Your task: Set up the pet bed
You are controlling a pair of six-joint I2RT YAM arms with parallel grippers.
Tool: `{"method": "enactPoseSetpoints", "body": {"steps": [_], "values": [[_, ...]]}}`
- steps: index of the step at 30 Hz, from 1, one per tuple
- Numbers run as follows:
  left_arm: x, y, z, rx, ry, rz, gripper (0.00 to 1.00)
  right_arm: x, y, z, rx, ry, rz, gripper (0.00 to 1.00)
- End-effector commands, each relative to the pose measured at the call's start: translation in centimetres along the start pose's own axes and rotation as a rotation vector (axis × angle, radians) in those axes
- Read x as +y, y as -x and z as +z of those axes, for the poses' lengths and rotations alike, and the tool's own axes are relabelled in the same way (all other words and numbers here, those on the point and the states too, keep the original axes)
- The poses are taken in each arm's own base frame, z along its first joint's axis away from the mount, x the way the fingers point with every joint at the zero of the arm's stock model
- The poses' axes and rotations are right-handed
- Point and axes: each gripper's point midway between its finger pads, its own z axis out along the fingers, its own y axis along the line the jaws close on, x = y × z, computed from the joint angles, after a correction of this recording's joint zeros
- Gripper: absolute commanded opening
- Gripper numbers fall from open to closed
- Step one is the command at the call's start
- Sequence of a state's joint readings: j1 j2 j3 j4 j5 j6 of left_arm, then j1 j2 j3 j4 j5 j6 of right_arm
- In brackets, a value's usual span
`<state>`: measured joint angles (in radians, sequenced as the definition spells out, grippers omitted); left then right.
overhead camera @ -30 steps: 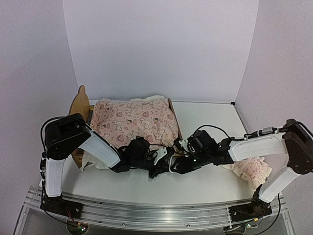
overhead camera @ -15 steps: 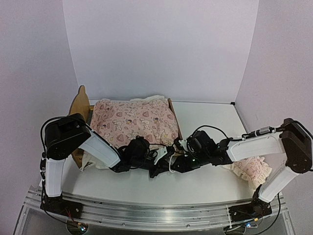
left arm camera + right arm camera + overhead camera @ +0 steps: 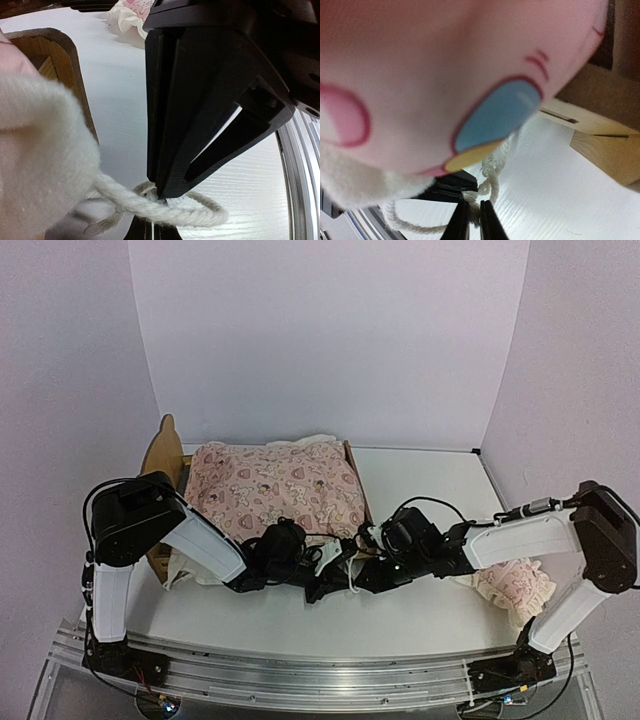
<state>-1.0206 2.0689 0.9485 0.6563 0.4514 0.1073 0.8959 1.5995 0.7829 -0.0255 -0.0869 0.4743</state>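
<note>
At the near foot corner of the pet bed (image 3: 160,455), your left gripper (image 3: 151,231) and right gripper (image 3: 474,220) each pinch the cream cord (image 3: 165,210). The bed runs 9-to-3 at their 11 o'clock, with the left arm nearer.

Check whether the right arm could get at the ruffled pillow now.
Probably not yet: the pillow lies uncovered on the table beside that arm, but the right gripper is shut on a white cord.
</note>
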Motion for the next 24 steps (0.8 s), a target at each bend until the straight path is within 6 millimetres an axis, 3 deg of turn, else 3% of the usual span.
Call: {"method": "enactPoseSetpoints", "body": {"steps": [1, 4, 8, 13, 17, 24], "values": [[0.7, 2.7, -0.4, -0.086, 0.022, 0.037, 0.00, 0.8, 0.0, 0.2, 0.041, 0.030, -0.005, 0.01], [0.6, 2.9, -0.5, -0.087, 0.021, 0.050, 0.01, 0.5, 0.4, -0.6, 0.028, 0.007, -0.005, 0.00], [-0.2, 2.7, -1.3, -0.055, 0.004, 0.105, 0.25, 0.2, 2.6, -2.7, -0.055, -0.021, -0.004, 0.00], [-0.8, 2.0, -3.4, -0.026, 0.026, 0.237, 0.41, 0.4, 3.9, -4.2, -0.089, -0.033, -0.018, 0.00], [1.2, 1.3, -3.1, 0.028, 0.119, 0.235, 0.47, 0.8, 4.2, -4.6, -0.089, -0.026, -0.027, 0.00], [3.7, 2.2, -1.6, -0.009, 0.227, 0.291, 0.56, 1.2, 4.3, -4.7, -0.080, -0.011, -0.025, 0.00]]}}
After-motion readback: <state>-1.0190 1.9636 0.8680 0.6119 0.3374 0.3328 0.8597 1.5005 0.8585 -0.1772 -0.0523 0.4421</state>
